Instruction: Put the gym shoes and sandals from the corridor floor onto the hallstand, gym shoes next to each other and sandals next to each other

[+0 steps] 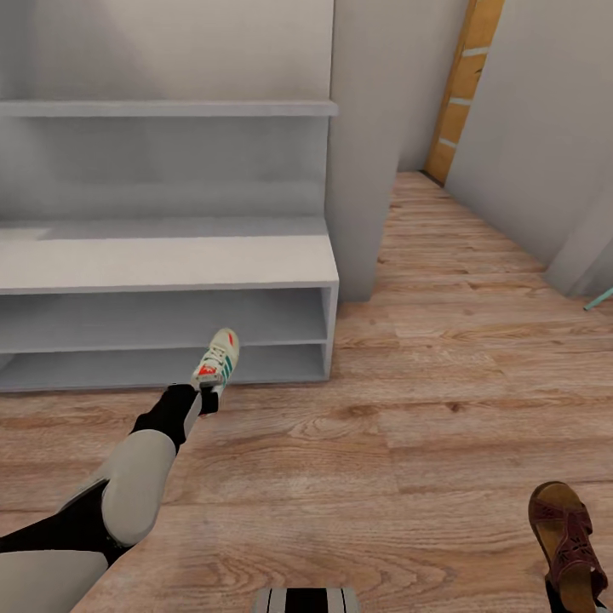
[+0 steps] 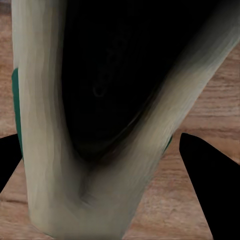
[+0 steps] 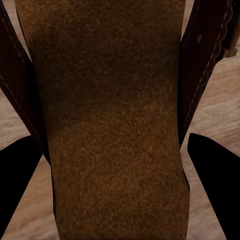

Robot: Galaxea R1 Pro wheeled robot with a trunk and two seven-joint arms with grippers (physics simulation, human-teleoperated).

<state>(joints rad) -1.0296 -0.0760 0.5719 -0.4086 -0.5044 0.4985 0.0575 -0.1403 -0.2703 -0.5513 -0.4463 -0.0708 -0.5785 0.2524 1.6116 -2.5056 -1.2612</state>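
My left gripper (image 1: 207, 396) is shut on the heel of a white gym shoe (image 1: 217, 359) with green stripes. It holds the shoe toe-forward just in front of the hallstand's (image 1: 170, 260) lowest open shelf, above the corridor floor (image 1: 426, 409). The left wrist view looks into the shoe's dark opening (image 2: 100, 90), with a black finger (image 2: 212, 190) on either side. A dark brown sandal (image 1: 566, 532) sits at the lower right, and my right gripper (image 1: 572, 596) is shut on its heel end. The sandal's tan footbed (image 3: 110, 125) lies between the black fingers (image 3: 215, 185).
A grey wall column (image 1: 366, 145) stands right of the hallstand. The corridor runs back to an orange wooden door frame (image 1: 464, 85). A teal object (image 1: 598, 298) pokes in at the right edge. My base (image 1: 306, 598) shows at the bottom.
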